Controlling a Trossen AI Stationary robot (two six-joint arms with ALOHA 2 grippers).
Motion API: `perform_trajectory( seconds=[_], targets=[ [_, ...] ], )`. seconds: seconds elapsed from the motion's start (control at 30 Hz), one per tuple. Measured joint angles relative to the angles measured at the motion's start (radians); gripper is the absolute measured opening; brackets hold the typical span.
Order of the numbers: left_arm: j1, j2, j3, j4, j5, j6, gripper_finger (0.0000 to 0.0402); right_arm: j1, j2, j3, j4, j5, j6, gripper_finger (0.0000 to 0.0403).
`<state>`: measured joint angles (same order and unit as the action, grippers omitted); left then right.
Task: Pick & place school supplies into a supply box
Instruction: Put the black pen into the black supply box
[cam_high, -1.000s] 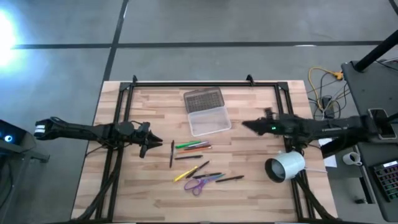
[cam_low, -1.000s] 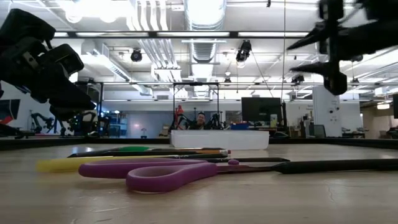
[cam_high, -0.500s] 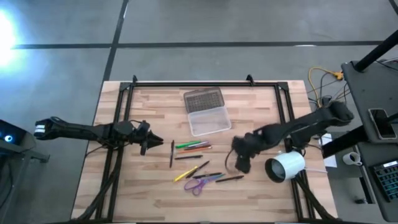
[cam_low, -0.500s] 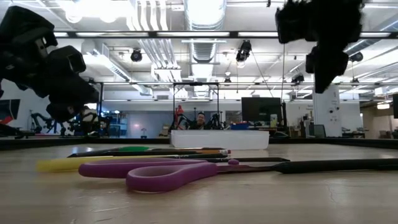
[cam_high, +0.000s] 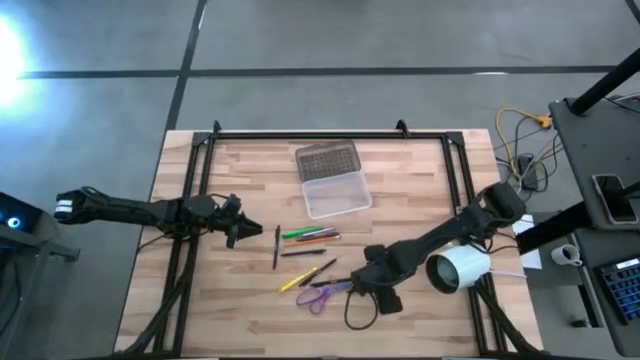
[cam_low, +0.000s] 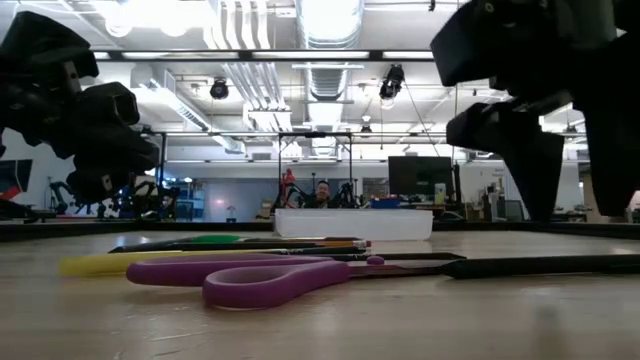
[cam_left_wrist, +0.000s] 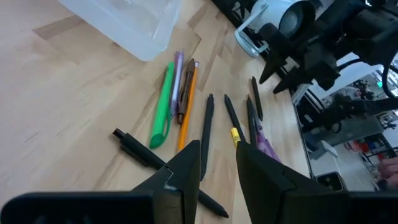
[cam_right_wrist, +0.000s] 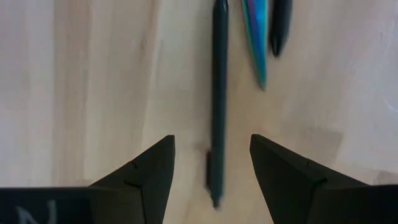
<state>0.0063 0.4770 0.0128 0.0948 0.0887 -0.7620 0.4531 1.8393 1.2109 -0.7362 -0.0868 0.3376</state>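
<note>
The right claw (cam_right_wrist: 211, 163) hangs low over the worktop (cam_high: 420, 170), fingers wide apart and empty, straddling a black pen (cam_right_wrist: 217, 93) beside the scissors (cam_high: 322, 294). The left claw (cam_left_wrist: 214, 163) waits slightly parted by the pens.

The right gripper (cam_high: 372, 288) hangs low over the table at the end of an arm stretched diagonally from the right edge — wrist tipped down, fingers (cam_right_wrist: 147, 174) spread apart with a clear gap between them. The left gripper (cam_high: 244, 231) waits out on the left side, its arm lying level and extended inward — fingers (cam_left_wrist: 180, 177) parted only narrowly, tips pointing toward the right arm.
</note>
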Motion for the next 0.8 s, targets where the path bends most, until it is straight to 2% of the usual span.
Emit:
perform_trajectory(
  seconds=[0.2, 0.37, 0.5, 0.6, 0.8],
  targets=[
    [0.000, 0.000, 0.000, 0.000, 0.000, 0.000, 0.0088, 0.038, 0.048, -0.027, 0.107, 0.022, 0.077, 0.0201],
    [0.001, 0.000, 0.000, 0.000, -0.001, 0.000, 0.0088, 0.061, 0.098, -0.027, 0.102, 0.151, 0.085, 0.0201],
    [0.001, 0.000, 0.000, 0.000, -0.002, 0.000, 0.0088, 0.061, 0.127, -0.026, 0.093, 0.171, 0.159, 0.0187],
    [0.001, 0.000, 0.000, 0.000, -0.002, 0.000, 0.0088, 0.060, 0.140, -0.026, 0.093, 0.179, 0.201, 0.0148],
    [0.001, 0.000, 0.004, 0.003, -0.002, 0.000, 0.0088, 0.053, 0.125, -0.027, 0.081, 0.175, 0.254, 0.0028]
  ],
)
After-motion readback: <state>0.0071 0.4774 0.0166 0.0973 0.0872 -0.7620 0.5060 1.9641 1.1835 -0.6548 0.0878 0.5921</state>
